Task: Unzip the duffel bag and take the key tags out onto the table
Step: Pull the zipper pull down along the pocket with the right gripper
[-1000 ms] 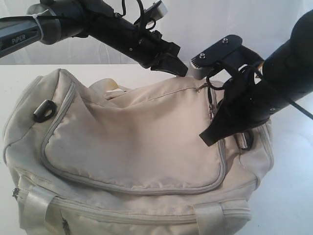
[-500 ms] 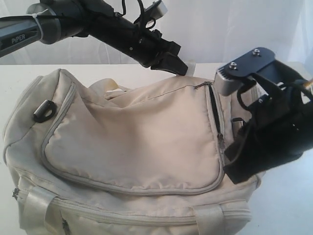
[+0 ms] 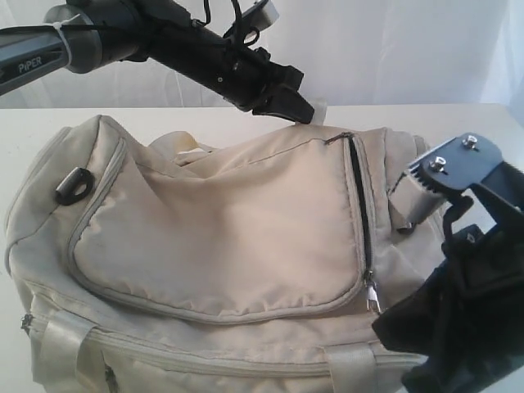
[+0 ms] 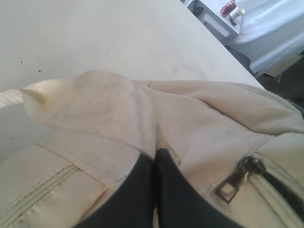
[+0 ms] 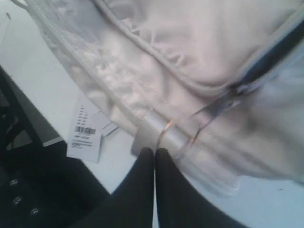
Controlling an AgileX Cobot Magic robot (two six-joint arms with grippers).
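The cream duffel bag [image 3: 213,229] lies on the white table [image 3: 458,119]. My left gripper [image 3: 296,109] is shut, pinching a fold of the bag's fabric [image 4: 118,109] at its top, beside a metal zipper pull [image 4: 235,183]. My right gripper [image 5: 154,151] sits low at the bag's front right corner, shut on a thin metal ring at the silver zipper pull [image 3: 373,296] [image 5: 178,133]. The side zipper [image 3: 360,205] gapes dark from the top down to that pull. The key tags are hidden.
A black D-ring [image 3: 72,187] sits at the bag's left end. A white barcode label [image 5: 85,130] lies on the table beside the bag. In the left wrist view, the table edge runs past a white unit with a red can [image 4: 229,8].
My right gripper has moved down the bag's right side toward the front, dragging the zipper pull; the dark opening has lengthened. The left gripper has held its pinch in place.
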